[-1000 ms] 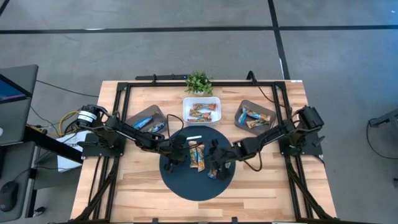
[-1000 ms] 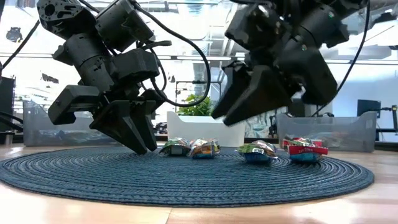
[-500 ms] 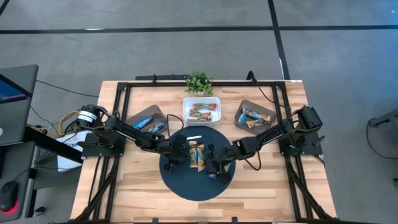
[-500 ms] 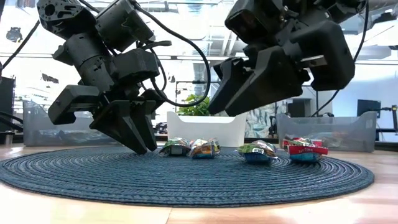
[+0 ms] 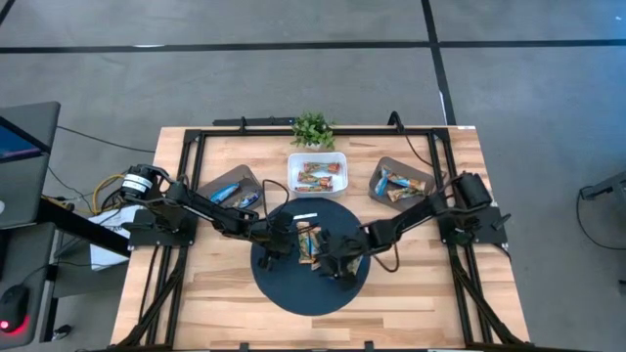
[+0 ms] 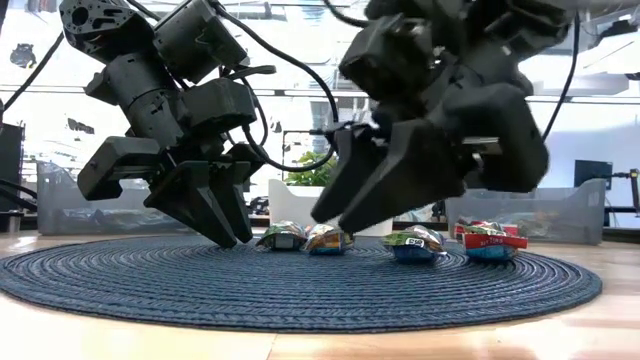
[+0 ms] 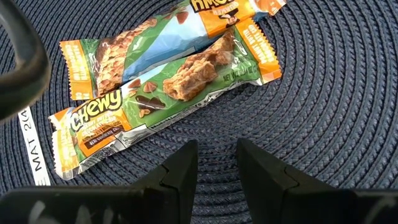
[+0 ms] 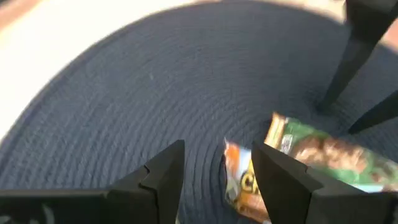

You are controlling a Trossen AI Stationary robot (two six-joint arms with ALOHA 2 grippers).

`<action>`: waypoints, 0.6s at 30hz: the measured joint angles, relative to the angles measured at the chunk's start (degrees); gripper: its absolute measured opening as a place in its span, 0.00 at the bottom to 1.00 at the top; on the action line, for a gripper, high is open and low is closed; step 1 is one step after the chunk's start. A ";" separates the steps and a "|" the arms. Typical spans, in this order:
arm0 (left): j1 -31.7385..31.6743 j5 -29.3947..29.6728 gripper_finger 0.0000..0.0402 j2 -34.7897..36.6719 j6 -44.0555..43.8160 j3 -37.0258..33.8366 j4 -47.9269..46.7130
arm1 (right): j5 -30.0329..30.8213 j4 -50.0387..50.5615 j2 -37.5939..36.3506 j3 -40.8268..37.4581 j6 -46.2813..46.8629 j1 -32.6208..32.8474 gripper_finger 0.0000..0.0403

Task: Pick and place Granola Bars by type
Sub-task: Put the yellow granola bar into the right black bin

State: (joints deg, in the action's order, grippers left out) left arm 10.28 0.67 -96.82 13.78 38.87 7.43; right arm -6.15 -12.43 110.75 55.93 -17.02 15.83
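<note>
We see both arms over the round dark woven mat (image 5: 293, 288) at the middle of the wooden desk (image 5: 460, 293).

Left pincer (image 6: 228, 240) sits at the mat's left side, tips down at the mat surface, fingers (image 7: 180, 171) slightly spread with a narrow gap, nothing between them. In the left wrist view, two Granola Bars (image 7: 168, 87) lie side by side just ahead of it, touching: flat rectangular bars in shiny wrappers with orange ends. The nearer one has a green middle, yellow "CHEWY" lettering and a picture of a chocolate-chip bar. The farther one has a blue panel.

Right pincer (image 6: 335, 222) hangs above the mat right of centre, tilted down toward the bars, fingers (image 8: 165, 171) spread, holding nothing. Its wrist view shows a green-and-orange bar (image 8: 298, 168) flat on the mat just past the fingertips.

The low view shows four bars in a row on the mat: two close together at centre (image 6: 305, 238), one with a blue edge (image 6: 412, 243) right of them, and one red (image 6: 490, 242) farthest right. None is lifted.

More bars are already in containers at the back of the desk: the white tray (image 5: 317, 173) in the middle, the grey bin (image 5: 235, 186) on the left and the grey bin (image 5: 401, 182) on the right. We can't read the types in them.

A thin white strip (image 5: 305, 216) lies on the far part of the mat. A small green plant (image 5: 312, 128) stands behind the white tray.
</note>
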 joint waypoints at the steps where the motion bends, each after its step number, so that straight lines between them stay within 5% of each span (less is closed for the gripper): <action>1: 0.00 0.00 0.27 0.00 0.00 0.00 -0.05 | -0.02 1.73 0.25 1.13 0.04 -0.23 0.44; 18: 0.00 0.00 0.27 0.00 0.00 0.02 -0.06 | 3.04 8.30 0.23 3.16 1.57 -0.59 0.34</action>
State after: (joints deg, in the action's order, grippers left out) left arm 10.28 0.67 -96.82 13.78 38.89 7.38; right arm -3.11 -4.13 110.98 59.09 -15.44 15.23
